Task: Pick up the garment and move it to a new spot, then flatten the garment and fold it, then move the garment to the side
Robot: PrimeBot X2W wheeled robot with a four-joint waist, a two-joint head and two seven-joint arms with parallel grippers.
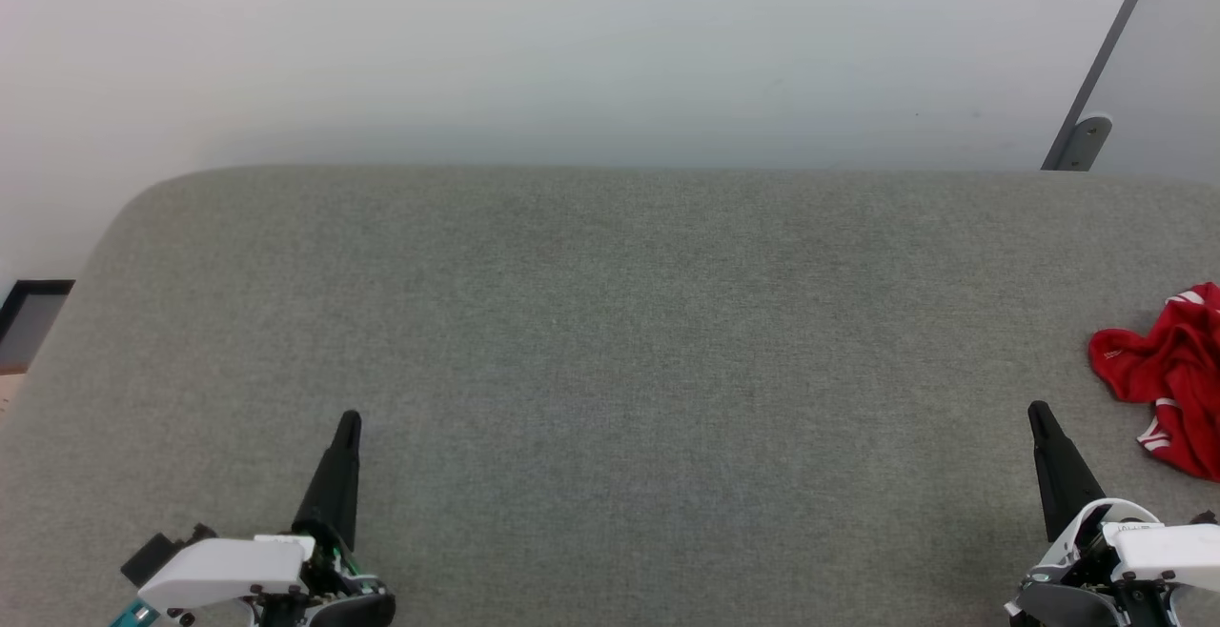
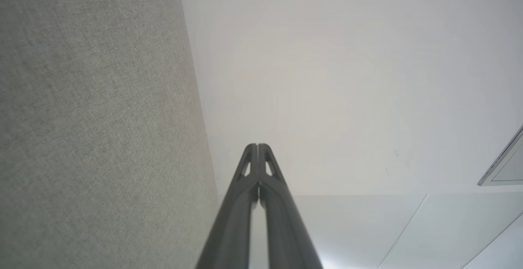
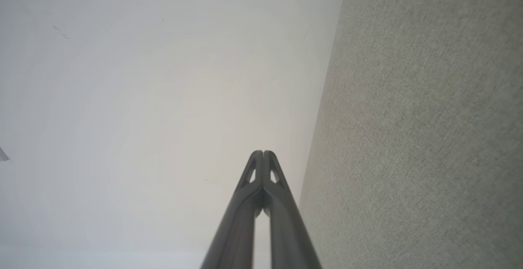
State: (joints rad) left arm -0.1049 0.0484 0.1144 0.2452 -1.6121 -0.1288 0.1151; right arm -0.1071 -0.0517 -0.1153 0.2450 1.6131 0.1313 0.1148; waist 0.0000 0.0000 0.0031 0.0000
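The garment (image 1: 1168, 374) is seen crumpled at three o'clock on the tabletop (image 1: 610, 322). The left pincer (image 1: 349, 417) at seven o'clock and the right pincer (image 1: 1037, 410) at five are closed, empty.

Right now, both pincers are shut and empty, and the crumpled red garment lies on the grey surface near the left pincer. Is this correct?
One detail is wrong: the red garment lies near the right pincer, not the left pincer; the head view shows it at its right edge. The rest holds: both pincers are shut and empty, and it lies crumpled on the grey surface.
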